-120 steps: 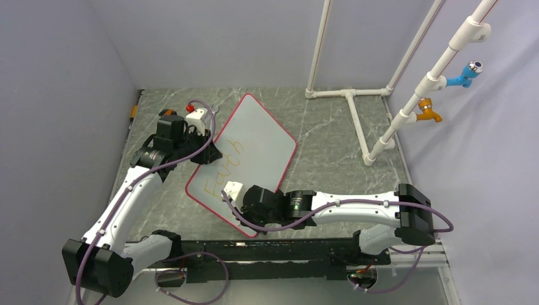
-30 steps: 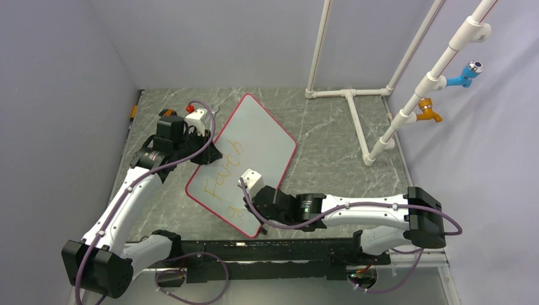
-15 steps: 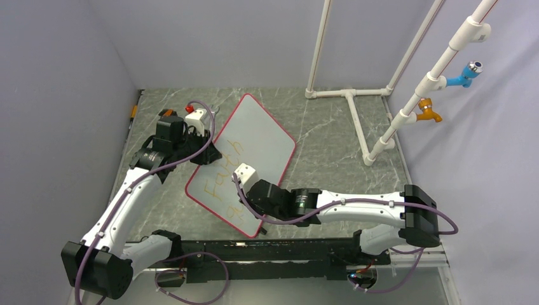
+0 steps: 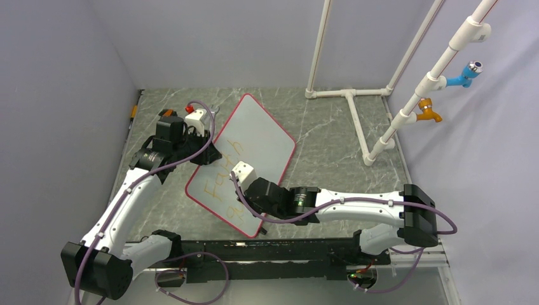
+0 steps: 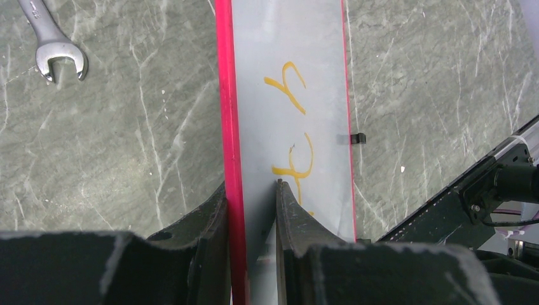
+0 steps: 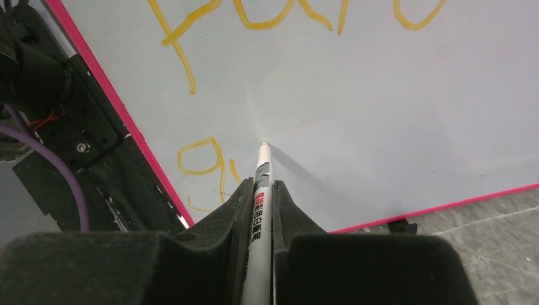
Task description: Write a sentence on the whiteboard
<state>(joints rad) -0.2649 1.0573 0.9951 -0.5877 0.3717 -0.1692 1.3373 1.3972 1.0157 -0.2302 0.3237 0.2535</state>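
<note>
The whiteboard (image 4: 254, 136), white with a thin red rim, lies tilted on the table. It also shows in the left wrist view (image 5: 292, 57) and the right wrist view (image 6: 394, 108). Yellow-orange writing (image 4: 224, 173) runs along its left part; "Faith" shows, with a "g" and the start of another stroke below (image 6: 202, 162). My left gripper (image 5: 253, 190) is shut on the board's left rim. My right gripper (image 6: 260, 187) is shut on a white marker (image 6: 260, 184). The marker tip (image 6: 264, 145) stands just right of the "g".
A steel spanner (image 5: 54, 44) lies on the grey marble table left of the board. A white pipe frame (image 4: 356, 108) stands at the back right, with blue and orange taps (image 4: 467, 73). A small black clip (image 5: 358, 138) sits on the board's near rim.
Over four seconds my right gripper has moved with the marker over the board's lower part. A "g" has appeared under "Faith". The left arm has not moved.
</note>
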